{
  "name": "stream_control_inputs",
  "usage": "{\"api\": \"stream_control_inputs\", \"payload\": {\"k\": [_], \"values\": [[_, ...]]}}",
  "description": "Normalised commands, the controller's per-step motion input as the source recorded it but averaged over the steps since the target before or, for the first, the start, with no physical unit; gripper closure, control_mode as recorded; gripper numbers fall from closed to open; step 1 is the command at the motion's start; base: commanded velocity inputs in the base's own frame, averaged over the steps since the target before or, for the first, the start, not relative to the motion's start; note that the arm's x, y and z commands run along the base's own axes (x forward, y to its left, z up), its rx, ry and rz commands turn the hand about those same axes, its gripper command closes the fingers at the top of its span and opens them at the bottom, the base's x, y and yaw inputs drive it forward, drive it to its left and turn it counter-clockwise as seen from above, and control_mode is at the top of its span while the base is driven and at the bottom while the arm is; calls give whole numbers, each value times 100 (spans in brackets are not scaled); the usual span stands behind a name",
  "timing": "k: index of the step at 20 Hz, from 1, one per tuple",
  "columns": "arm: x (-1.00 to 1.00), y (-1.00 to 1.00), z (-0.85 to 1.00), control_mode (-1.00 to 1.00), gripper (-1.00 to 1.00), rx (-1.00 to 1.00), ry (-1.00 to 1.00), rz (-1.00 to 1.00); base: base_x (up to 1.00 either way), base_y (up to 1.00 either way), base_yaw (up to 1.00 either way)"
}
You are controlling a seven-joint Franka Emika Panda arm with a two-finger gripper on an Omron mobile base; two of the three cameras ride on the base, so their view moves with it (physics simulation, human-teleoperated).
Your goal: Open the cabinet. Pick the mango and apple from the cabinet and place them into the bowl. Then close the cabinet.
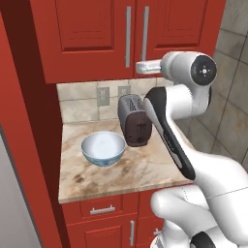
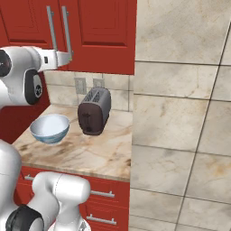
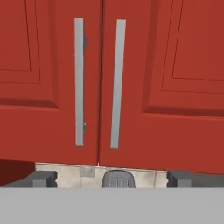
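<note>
Facing shut cabinet (image 3: 131, 87), gripper (image 3: 111, 178) wide open, empty.

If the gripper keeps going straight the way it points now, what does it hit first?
Most likely the closed cabinet, about where its two doors meet, low between the silver handles. The open gripper appears short of it; depth is unclear.

We see a dark toaster (image 1: 135, 121) standing on the brown and cream stone surface (image 1: 140, 169), far back by the wall. Two wall plugs (image 1: 102, 95) sit on the tiles behind it. Red drawers (image 1: 101, 208) lie below, and a big tiled wall (image 2: 180, 113) stands on the right.
</note>
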Motion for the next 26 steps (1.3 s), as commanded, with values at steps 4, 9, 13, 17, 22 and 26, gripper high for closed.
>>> {"api": "stream_control_inputs", "payload": {"k": [4,9,13,17,22,26], "values": [[4,2,32,-100,-100,0,-1,0,0,0,0],[29,0,13,-100,-100,0,2,0,0,0,0],[40,0,3,-100,-100,0,2,0,0,0,0],[52,0,0,-100,-100,0,6,0,0,0,0],[55,0,0,-100,-100,0,6,0,0,0,0],[55,0,0,-100,-100,0,6,0,0,0,0]]}}
